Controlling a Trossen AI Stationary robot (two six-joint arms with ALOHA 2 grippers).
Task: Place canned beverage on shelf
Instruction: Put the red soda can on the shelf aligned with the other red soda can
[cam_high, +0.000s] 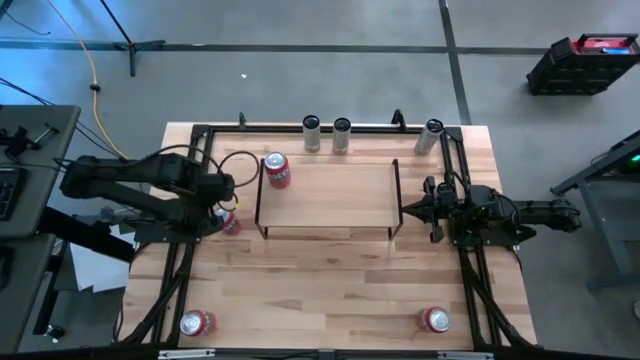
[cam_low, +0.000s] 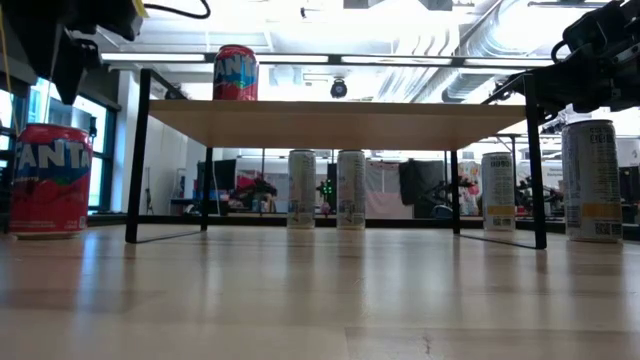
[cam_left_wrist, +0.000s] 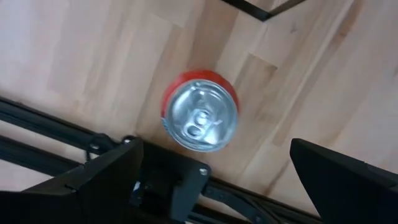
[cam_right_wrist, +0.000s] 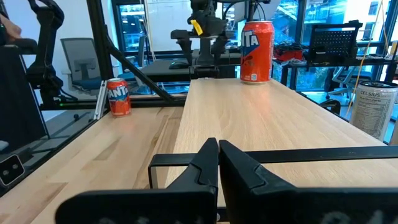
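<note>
Left gripper (cam_high: 224, 205), fingers spread, hovers above a red Fanta can (cam_left_wrist: 199, 110) beside the shelf (cam_high: 330, 205), apparently poised to grasp it; right gripper (cam_high: 408, 209) waits clenched, empty.

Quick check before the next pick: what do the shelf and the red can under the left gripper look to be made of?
Shelf: a pale wood board, matte with visible grain, on a thin black frame that looks like painted metal rod. Red can: seemingly aluminium, with a bare, shiny silver top and pull tab, and a glossy red printed wall. The left gripper hangs open above it.
</note>
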